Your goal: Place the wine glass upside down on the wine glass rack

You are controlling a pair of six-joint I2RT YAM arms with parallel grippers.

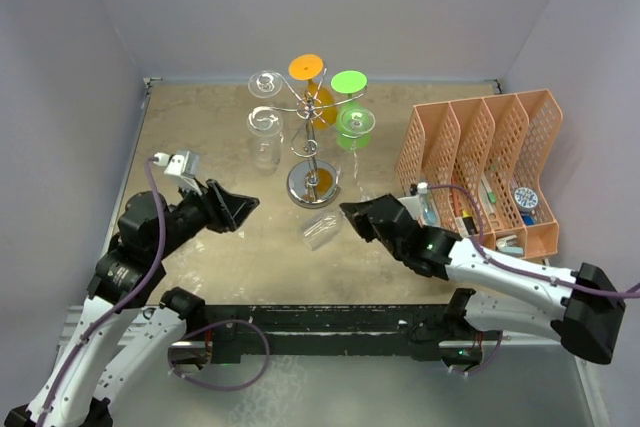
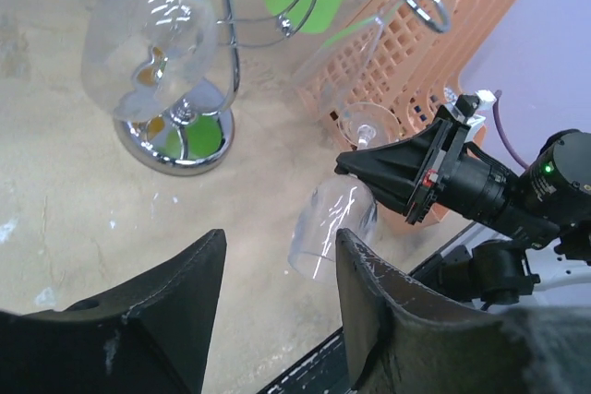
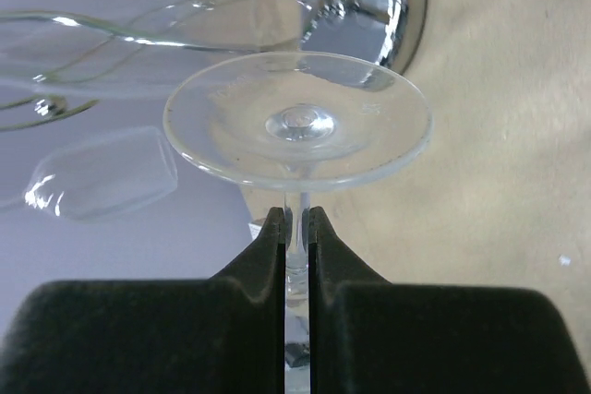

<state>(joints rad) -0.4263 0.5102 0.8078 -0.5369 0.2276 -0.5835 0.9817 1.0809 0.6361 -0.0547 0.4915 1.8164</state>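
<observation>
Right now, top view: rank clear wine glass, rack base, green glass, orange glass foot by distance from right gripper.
1. Clear wine glass: clamped in right gripper.
2. Rack base: just beyond, left.
3. Green glass: hanging farther back.
4. Orange glass foot: rearmost, rack top.

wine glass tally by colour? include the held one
Clear: 4 (three hanging clear glasses; held clear glass in right pincer)
Orange glass: 1
Green glass: 1
Total: 6
</observation>
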